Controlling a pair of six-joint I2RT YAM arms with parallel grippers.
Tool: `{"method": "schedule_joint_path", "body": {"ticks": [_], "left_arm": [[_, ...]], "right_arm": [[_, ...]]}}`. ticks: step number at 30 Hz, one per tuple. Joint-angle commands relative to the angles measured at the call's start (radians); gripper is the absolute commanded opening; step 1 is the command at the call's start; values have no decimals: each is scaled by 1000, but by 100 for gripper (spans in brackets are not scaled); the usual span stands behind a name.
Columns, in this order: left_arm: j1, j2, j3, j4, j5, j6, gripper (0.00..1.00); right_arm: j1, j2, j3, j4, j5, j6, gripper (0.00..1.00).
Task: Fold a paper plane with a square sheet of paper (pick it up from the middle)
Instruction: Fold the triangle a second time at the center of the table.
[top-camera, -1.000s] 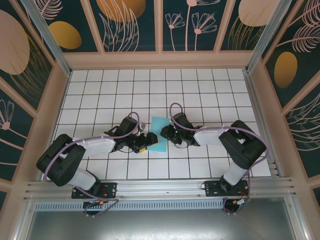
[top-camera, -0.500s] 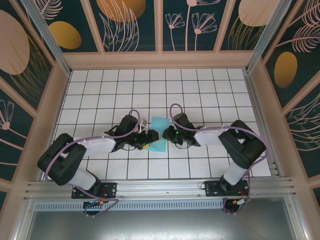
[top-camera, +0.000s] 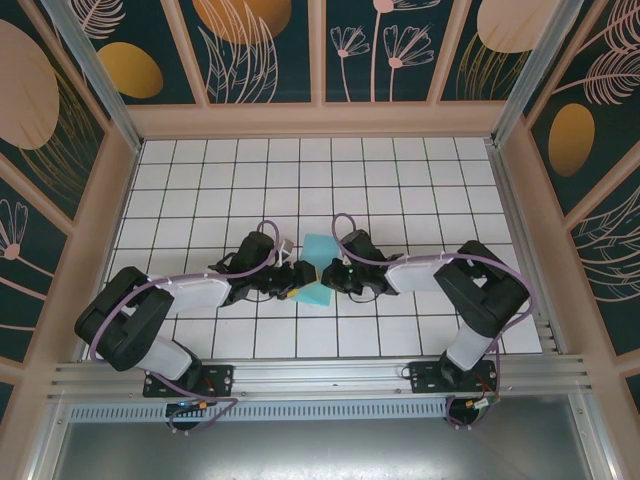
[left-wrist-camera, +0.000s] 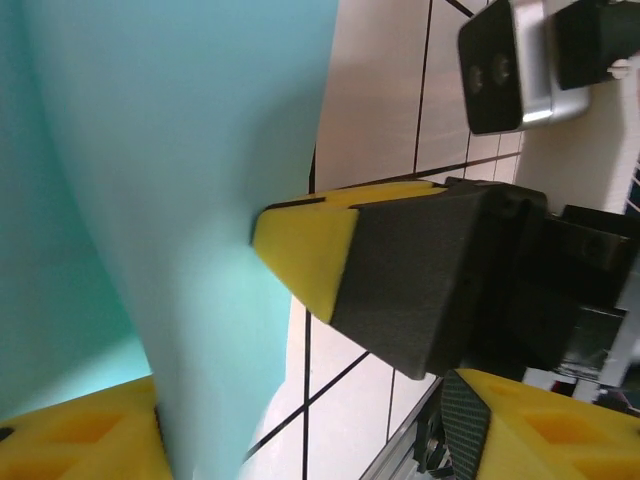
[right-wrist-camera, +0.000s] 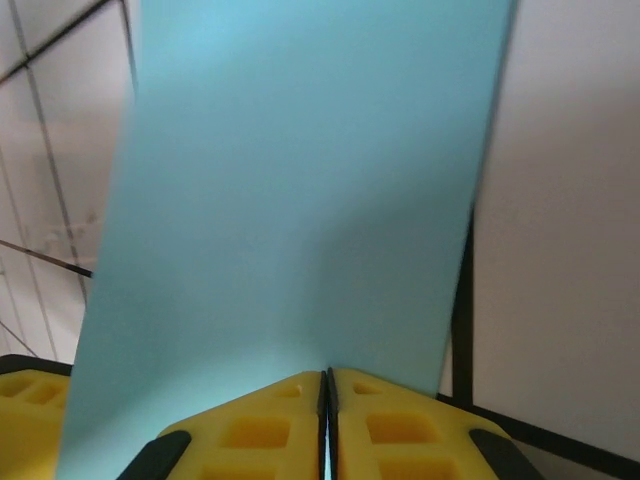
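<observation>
The square sheet of paper (top-camera: 318, 248) is sitting in the middle of the gridded desk (top-camera: 200, 180), between the two arms. It is lying on the tiles, partly folded over. From the right wrist it is lying as a flat blue panel beneath the right end effector (right-wrist-camera: 326, 380), whose pads are pressing together on its face with no gap showing. From the left wrist, one of that end effector's yellow fingertips (left-wrist-camera: 300, 240) is pushing against the paper's face. The left end effector (top-camera: 293, 281) is waiting just beside it, spread wide and gripping nothing, with the sheet running down alongside one of its fingers (left-wrist-camera: 80, 435). What is worrying me is how little is holding the paper. It is a single press on its face, so I am guessing any quick swing is going to make the thin sheet flop, curl or slip free. The two end effectors are also working very near each other. A careless closing move by the left one could be knocking the right one's finger or creasing the paper crooked, spoiling the folds to come.
</observation>
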Motion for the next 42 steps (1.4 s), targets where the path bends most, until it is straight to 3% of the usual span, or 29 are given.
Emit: {"method": "schedule_joint_path", "body": {"ticks": [1, 8, 14, 30, 35, 42], "left_arm": [[-6, 7, -9, 52, 25, -11, 66], [-6, 23, -14, 139, 67, -53, 66], [-6, 46, 0, 162, 40, -73, 68], [-5, 131, 41, 246, 21, -139, 72], [-6, 136, 39, 240, 11, -136, 67], [-5, 130, 31, 218, -19, -124, 49]], "right_arm": [[7, 52, 23, -39, -8, -6, 11], [1, 55, 22, -44, -29, -5, 11], [-18, -13, -2, -13, -77, 3, 12], [-88, -223, -106, -63, 8, 33, 26], [-104, -259, -130, -8, -12, 10, 34], [-105, -205, -108, 102, -114, -30, 38]]}}
